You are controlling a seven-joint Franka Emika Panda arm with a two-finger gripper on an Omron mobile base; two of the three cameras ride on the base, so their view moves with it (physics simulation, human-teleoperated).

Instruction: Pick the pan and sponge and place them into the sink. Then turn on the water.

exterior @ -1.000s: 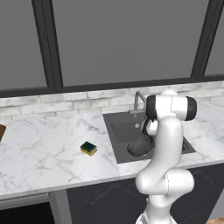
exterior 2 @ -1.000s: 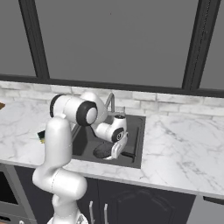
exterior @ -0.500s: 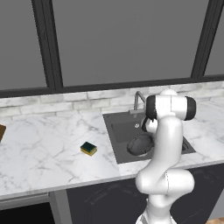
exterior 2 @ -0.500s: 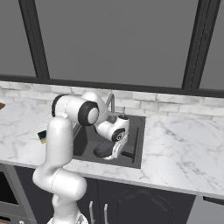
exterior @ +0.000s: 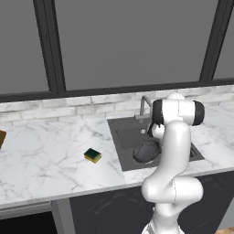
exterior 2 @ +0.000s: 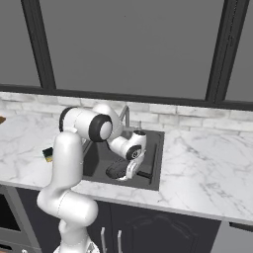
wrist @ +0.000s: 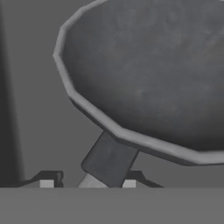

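The dark grey pan [exterior: 146, 151] [exterior 2: 117, 170] sits tilted in the sink [exterior: 125, 137] [exterior 2: 154, 148], on the basin's front half. In the hand view the pan [wrist: 148, 74] is close up and its handle [wrist: 109, 159] runs down between my fingertips. My gripper [wrist: 87, 183] [exterior 2: 131, 169] is open, low in the basin, with a gap between the left tip and the handle. The green-and-yellow sponge [exterior: 93, 155] [exterior 2: 47, 153] rests on the counter left of the sink. No water shows under the faucet [exterior: 144, 106] [exterior 2: 124, 116].
The marble counter [exterior: 45, 155] [exterior 2: 207, 163] runs along both sides of the sink, with a tiled backsplash and dark windows behind it. A brown object [exterior: 1, 137] sits at the far left edge. Dark cabinet fronts are below the counter.
The jaws have widened a little around the pan's handle. The pan has tipped up a little in the basin, and the arm has hardly moved.
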